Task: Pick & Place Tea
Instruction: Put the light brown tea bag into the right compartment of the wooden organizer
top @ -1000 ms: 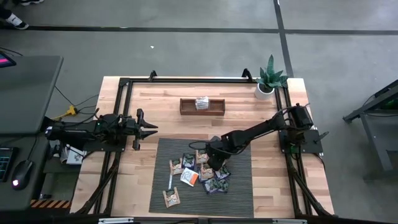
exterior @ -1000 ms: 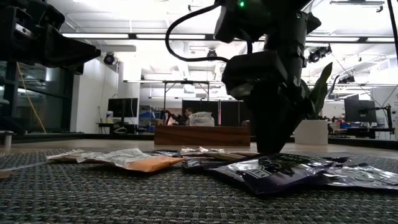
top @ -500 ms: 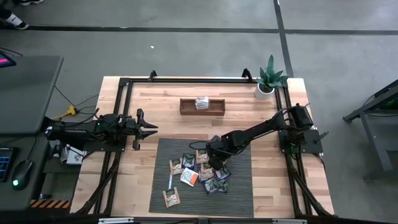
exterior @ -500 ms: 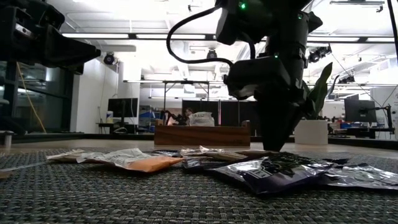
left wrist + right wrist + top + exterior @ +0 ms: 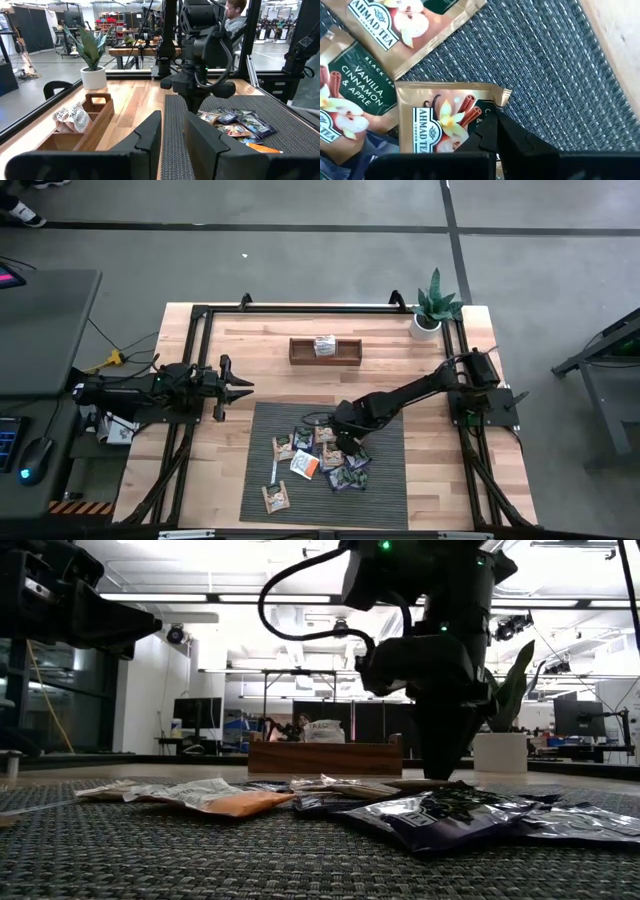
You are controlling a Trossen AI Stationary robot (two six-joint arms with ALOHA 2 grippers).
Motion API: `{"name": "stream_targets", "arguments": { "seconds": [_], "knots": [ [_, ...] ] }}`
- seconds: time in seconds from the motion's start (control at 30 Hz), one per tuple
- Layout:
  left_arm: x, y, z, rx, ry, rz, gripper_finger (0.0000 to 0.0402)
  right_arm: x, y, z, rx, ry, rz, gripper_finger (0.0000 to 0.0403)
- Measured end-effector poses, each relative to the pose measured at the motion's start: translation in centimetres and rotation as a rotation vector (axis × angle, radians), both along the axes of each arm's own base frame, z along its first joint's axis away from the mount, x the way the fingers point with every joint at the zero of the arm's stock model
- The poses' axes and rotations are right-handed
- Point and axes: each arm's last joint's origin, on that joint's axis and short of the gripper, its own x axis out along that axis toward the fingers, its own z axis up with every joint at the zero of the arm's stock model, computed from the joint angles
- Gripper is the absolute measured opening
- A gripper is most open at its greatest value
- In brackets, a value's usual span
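Note:
Several small tea sachets (image 5: pixel 318 458) lie scattered on a dark woven mat (image 5: pixel 385 480) at the table's near middle. My right gripper (image 5: pixel 341 430) points down over the pile's far right part, shut on a tan vanilla-cinnamon sachet (image 5: pixel 445 120). More tan sachets (image 5: pixel 355 100) lie beside it. At least two sachets sit in a wooden tray (image 5: pixel 300 352) at the far middle. My left gripper (image 5: pixel 238 388) hovers level over the table's left side, open and holding nothing. My right gripper pinches the tan sachet between its two fingers at one edge (image 5: pixel 472 117), close to a curled corner (image 5: pixel 502 94). The fingers (image 5: pixel 515 140) come from above, pointing down. The sachet lies about flat over its neighbours; whether it is clear of them I cannot tell.
A potted plant (image 5: pixel 434 308) stands at the far right corner. A thin white strip (image 5: pixel 273 472) lies on the mat's left part. Black frame rails (image 5: pixel 195 330) run along the table's edges. Bare wood (image 5: pixel 300 385) lies between the mat and the tray.
My right gripper has shut on the tan sachet over the pile and has rolled a little about its downward-pointing line. The other sachets lie where they were.

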Motion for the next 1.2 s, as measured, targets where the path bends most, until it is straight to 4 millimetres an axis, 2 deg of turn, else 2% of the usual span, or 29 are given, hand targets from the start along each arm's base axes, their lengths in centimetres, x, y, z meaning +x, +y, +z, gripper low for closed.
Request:
{"name": "stream_targets", "arguments": {
  "seconds": [0.23, 0.63, 0.97, 1.2],
  "knots": [
    [0.0, 0.0, 0.0, 0.000, 0.000, 0.000, 0.0082, 1.3, 0.1, 2.6, -0.071, -0.011, 0.096, 0.0000],
    [0.0, 0.0, 0.0, 0.000, 0.000, 0.000, 0.0082, 1.9, -0.1, 6.8, -0.248, 0.049, 0.248, 0.0000],
    [0.0, 0.0, 0.0, 0.000, 0.000, 0.000, 0.0082, 1.7, -1.5, 9.1, -0.651, 0.194, 0.478, 0.0000],
    [0.0, 0.0, 0.0, 0.000, 0.000, 0.000, 0.0082, 2.1, -4.6, 9.4, -0.917, 0.310, 0.509, 0.0000]
  ]
}}
